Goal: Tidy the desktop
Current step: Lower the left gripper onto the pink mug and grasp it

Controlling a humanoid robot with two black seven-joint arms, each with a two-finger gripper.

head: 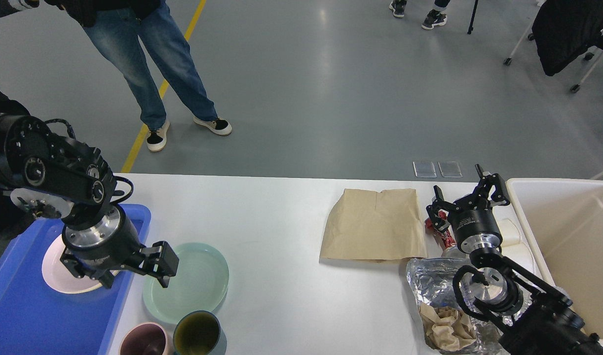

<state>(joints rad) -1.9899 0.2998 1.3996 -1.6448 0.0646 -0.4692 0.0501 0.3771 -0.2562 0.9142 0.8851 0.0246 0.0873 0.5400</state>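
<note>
Head view is showing the desktop (282, 236) stretching white across the lower half of the picture, with both arms reaching over it. My left gripper (136, 278) is hanging low near the desktop's left end, its two fingers spread wide apart and gripping nothing; one finger is sitting over the inner wall of the blue tray (15, 310) and the other over the far-left rim of the pale green plate (193, 283). My right gripper (467, 197) is standing near the desktop's far right edge, fingers parted and empty, pointing away from me, just beside the brown paper bag (375, 224) and over a red wrapper (442, 234).

Blue tray is lying at the desktop's left edge and is holding a pink-white plate (52, 273), partly hidden behind my left wrist. Pale green plate is resting on the bare desktop just right of the tray, with nothing on it. Two cups are standing at the near edge: a mauve cup (146, 340) and a dark olive cup (198, 335), the olive one touching or overlapping the green plate's near rim; what either is holding I cannot tell. A crumpled sheet of foil (432, 281) is lying under my right arm with a wad of brown paper (444, 328) on it. Cream bin (573, 241) is sitting at the far right, its visible inside looking bare.
</note>
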